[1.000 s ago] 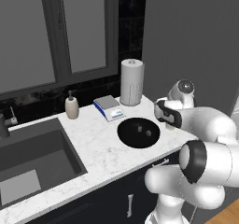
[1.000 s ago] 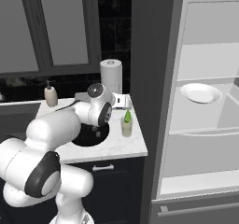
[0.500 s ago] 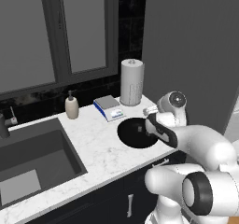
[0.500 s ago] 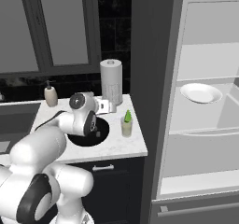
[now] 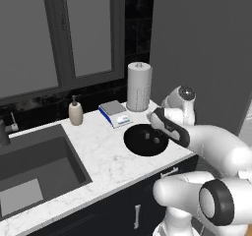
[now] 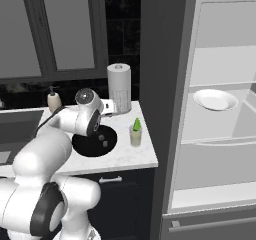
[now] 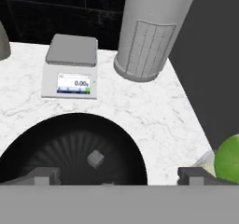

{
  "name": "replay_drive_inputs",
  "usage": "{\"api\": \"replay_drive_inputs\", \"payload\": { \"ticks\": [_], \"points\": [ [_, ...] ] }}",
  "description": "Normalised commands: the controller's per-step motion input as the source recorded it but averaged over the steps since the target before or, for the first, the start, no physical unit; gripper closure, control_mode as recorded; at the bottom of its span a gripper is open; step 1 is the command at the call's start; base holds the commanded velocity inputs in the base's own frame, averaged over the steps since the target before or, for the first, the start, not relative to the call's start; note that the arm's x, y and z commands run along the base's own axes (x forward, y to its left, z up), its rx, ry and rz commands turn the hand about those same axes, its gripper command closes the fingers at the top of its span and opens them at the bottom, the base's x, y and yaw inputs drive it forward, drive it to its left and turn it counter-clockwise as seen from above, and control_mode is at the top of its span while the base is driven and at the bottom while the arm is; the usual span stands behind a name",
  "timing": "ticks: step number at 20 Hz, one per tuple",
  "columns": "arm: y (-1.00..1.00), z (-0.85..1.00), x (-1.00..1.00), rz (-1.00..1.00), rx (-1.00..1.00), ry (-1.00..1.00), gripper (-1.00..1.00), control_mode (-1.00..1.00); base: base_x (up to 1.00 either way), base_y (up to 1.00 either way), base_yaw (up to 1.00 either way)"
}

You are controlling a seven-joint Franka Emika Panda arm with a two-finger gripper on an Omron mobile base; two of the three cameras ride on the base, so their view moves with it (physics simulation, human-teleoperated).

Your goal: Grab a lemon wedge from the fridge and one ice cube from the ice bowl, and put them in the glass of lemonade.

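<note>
Your tool (image 7: 116,175) hangs low over the near edge of the ice bowl (image 7: 60,139), its two dark fingertips (image 7: 44,175) spread wide apart with nothing between them. Inside the bowl you can see one pale ice cube (image 7: 95,158) lying on the black floor just ahead of the tips; from the right base view two small cubes (image 6: 103,141) show in the bowl (image 6: 95,143).

The bowl (image 5: 145,139) sits on the white marble surface (image 5: 106,154), near its front right part. Beyond it stands a small kitchen scale (image 7: 71,66) with a lit display, and just beside the scale the tall paper-towel roll (image 7: 151,29) stands upright against the dark back wall. A beige soap bottle (image 5: 75,113) stands farther left, next to the sink (image 5: 34,173).

The glass of lemonade (image 6: 135,135) stands to the right of the bowl, near the surface's right edge, with the lemon wedge (image 6: 136,125) sticking up out of its rim. In the hand view the wedge (image 7: 228,160) shows as a green curve at the right edge.

The fridge (image 6: 165,74) is open at the right; a white plate (image 6: 215,99) lies on one of its pale shelves.
</note>
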Motion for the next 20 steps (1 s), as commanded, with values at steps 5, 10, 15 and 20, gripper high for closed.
{"api": "replay_drive_inputs", "payload": {
  "ticks": [5,10,15,20],
  "points": [
    [0.45,0.02,0.31,0.03,-0.17,0.53,-1.0,-1.0,0.0,0.0,0.0],
    [0.56,0.03,0.24,0.0,-0.29,0.59,-1.0,-1.0,0.0,0.0,0.0],
    [0.05,-0.77,0.04,0.0,-0.08,0.08,-1.0,-1.0,0.0,0.0,0.0],
    [-0.21,-1.0,0.1,0.0,0.0,-0.07,-1.0,-1.0,0.0,0.0,0.0]
  ]
}}
